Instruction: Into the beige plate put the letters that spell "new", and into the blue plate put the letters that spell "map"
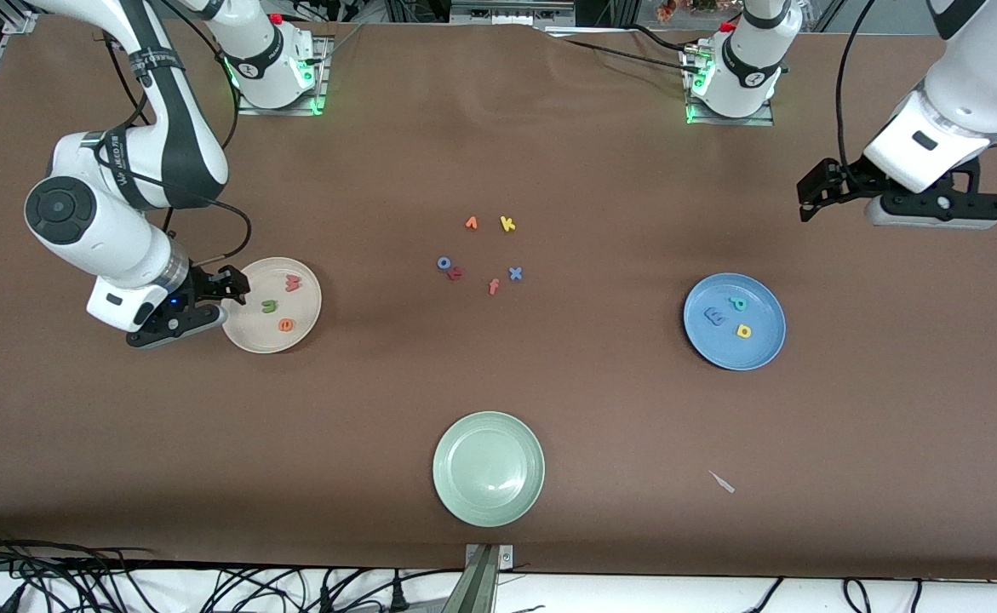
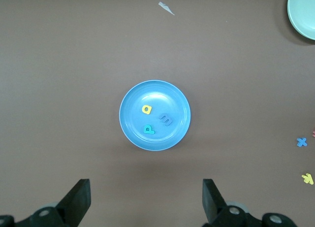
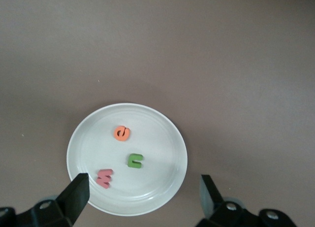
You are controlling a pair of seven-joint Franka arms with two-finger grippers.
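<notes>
The beige plate (image 1: 253, 337) lies toward the right arm's end of the table. It holds a pinkish-red w (image 1: 292, 282), a green n (image 1: 269, 305) and an orange e (image 1: 285, 324). My right gripper (image 1: 219, 308) hangs open over that plate's rim (image 3: 162, 133), with the w (image 3: 105, 178) well below its fingers; n (image 3: 135, 161) and e (image 3: 122, 133) lie apart from it. The blue plate (image 1: 762, 347) holds a teal p (image 1: 737, 303), a blue m (image 1: 714, 317) and a yellow a (image 1: 743, 331). High above the table, my left gripper (image 1: 932, 211) stands open (image 2: 146, 202) and empty, looking down on the blue plate (image 2: 133, 96).
A pale green plate (image 1: 489, 468) sits nearest the front camera. Loose letters lie mid-table: an orange one (image 1: 471, 223), yellow k (image 1: 507, 224), blue o (image 1: 444, 263), a dark red one (image 1: 456, 273), orange f (image 1: 493, 286), blue x (image 1: 515, 273). A white scrap (image 1: 722, 482) lies near the front edge.
</notes>
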